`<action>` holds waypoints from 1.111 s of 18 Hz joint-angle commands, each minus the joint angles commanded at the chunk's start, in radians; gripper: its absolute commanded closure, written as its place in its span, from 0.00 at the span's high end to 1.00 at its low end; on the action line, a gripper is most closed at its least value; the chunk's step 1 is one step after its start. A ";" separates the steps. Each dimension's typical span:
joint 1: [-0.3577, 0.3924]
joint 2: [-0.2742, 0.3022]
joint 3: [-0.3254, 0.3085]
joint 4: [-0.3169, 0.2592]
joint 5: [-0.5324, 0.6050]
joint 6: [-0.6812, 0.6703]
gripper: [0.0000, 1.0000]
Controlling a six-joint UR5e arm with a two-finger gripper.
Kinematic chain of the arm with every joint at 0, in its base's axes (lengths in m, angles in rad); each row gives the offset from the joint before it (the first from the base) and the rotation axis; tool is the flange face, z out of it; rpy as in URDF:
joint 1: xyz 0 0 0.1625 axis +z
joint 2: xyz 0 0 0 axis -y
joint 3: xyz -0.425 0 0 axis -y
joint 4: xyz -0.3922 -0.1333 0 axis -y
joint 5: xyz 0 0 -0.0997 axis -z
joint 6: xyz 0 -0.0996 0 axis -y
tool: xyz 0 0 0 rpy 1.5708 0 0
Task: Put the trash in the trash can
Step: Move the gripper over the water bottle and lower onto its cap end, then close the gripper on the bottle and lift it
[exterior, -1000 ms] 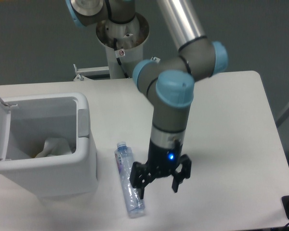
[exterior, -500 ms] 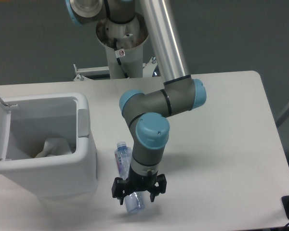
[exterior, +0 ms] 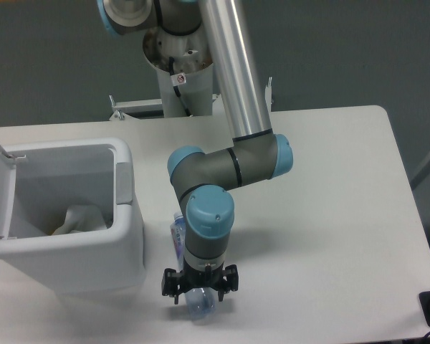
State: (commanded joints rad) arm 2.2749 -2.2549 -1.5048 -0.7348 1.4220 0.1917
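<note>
The bottle (exterior: 188,283) lies on the white worktop (exterior: 330,215) at lower centre, long axis nearly vertical in the frame, cap toward the top. The gripper (exterior: 200,286) straddles its lower end, fingers (exterior: 173,283) spread apart. The trash can (exterior: 93,251) stands open at left.

The arm (exterior: 208,215) hides most of the bottle (exterior: 178,233); the bin's (exterior: 72,251) lid is cut off at the left edge.
</note>
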 joint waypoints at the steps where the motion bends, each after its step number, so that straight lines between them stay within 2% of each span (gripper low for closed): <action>1: 0.000 0.000 -0.002 0.000 0.000 0.000 0.98; 3: 0.000 0.000 -0.002 0.002 0.015 0.000 0.87; 6: 0.000 0.000 0.000 0.003 0.015 0.002 0.60; 8: 0.000 0.002 0.000 0.003 0.015 0.002 0.54; 9: 0.000 0.003 -0.002 0.003 0.015 0.000 0.46; 14: 0.002 0.018 0.000 0.006 0.015 0.002 0.45; 16: 0.009 0.047 0.017 0.006 0.012 0.003 0.45; 18: 0.040 0.093 0.044 0.014 0.000 0.000 0.45; 20: 0.072 0.116 0.104 0.060 -0.059 -0.015 0.46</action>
State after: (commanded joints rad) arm 2.3468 -2.1385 -1.4008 -0.6752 1.3626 0.1765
